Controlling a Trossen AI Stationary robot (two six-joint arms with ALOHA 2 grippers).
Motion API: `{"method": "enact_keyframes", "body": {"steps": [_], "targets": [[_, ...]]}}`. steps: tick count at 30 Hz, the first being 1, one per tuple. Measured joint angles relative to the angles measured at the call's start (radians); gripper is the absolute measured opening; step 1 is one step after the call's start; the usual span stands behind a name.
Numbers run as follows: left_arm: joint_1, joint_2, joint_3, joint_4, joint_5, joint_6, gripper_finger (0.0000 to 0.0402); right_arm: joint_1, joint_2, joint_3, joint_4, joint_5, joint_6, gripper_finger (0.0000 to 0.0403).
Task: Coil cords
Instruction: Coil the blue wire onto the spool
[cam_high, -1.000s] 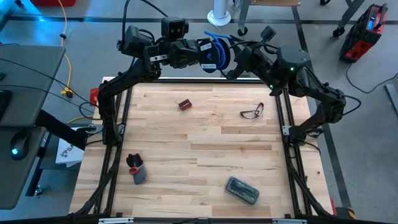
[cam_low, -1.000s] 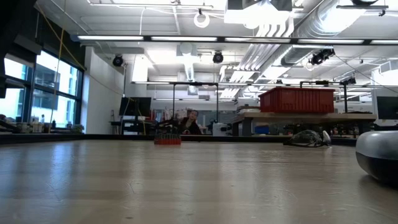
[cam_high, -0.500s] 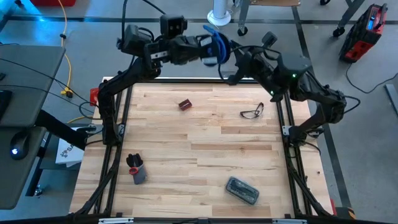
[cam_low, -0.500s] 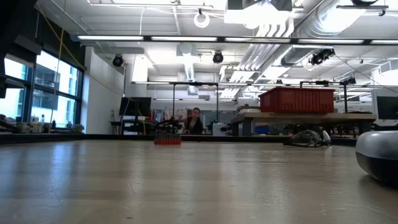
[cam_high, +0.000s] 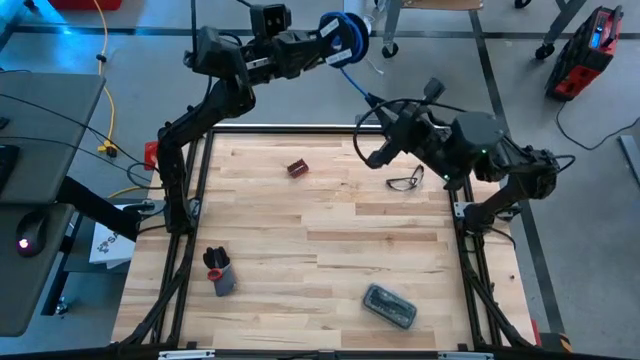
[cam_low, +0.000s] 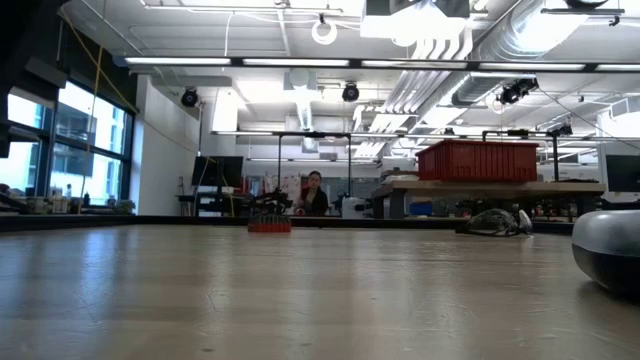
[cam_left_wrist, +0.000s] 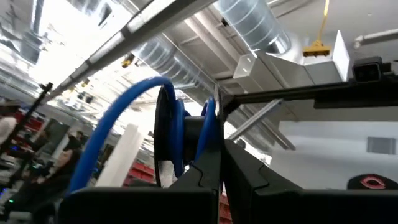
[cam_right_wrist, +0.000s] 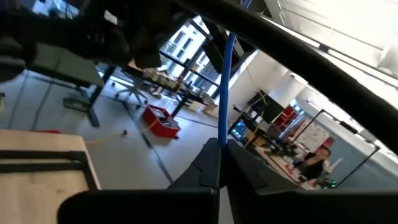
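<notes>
So the left gripper (cam_high: 322, 42) is up off the table past the far edge, fingers pressed together on the black reel (cam_high: 348, 40), clamping it by its flange. In the left wrist view you can see the reel (cam_left_wrist: 186, 146) edge-on between the dark fingers (cam_left_wrist: 208, 168), with the blue cord (cam_left_wrist: 121, 124) arcing off it.

The right gripper (cam_high: 372, 158) sits lower, over the table's far right corner area, and its fingers are squeezed shut on the blue cord (cam_high: 356, 80), which runs taut from the reel down to it. The right wrist view shows the cord (cam_right_wrist: 224, 87) going straight up from the pinched fingertips (cam_right_wrist: 214, 162).

Labels: the reel has a light patch but I can't read anything on it from here.

On the wooden table (cam_high: 320, 250): dark-framed glasses (cam_high: 406, 180) near the right gripper, a small red block (cam_high: 297, 168), a grey-and-red thing (cam_high: 219, 272) near the left edge, and a dark case (cam_high: 389, 306) near the front. The low view only catches the case's rounded end (cam_low: 608, 250), cut off at the frame edge. A person (cam_low: 314, 194) sits far back in the room, too small to make out.
</notes>
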Motion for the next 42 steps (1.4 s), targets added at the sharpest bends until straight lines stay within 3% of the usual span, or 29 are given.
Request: {"method": "enact_keyframes", "body": {"steps": [9,16,22,32,42], "targets": [[0.045,-0.001,0.0,0.012,-0.049,0.027,0.0003,0.075,-0.001,0.0,0.0,0.004,0.047,0.0],[0.081,-0.005,0.0,0.008,-0.129,0.054,0.0003,0.118,-0.001,0.0,-0.023,0.092,0.047,0.0],[0.107,-0.01,0.0,0.007,-0.131,0.069,0.0003,0.139,-0.002,0.0,-0.057,0.139,0.047,0.0],[0.152,-0.013,-0.001,-0.04,-0.146,0.083,0.0003,0.144,-0.038,0.0,-0.067,0.13,0.111,0.0],[0.182,-0.02,-0.002,-0.144,-0.176,0.193,0.0003,0.158,-0.055,0.0,-0.075,0.126,0.132,0.0]]}}
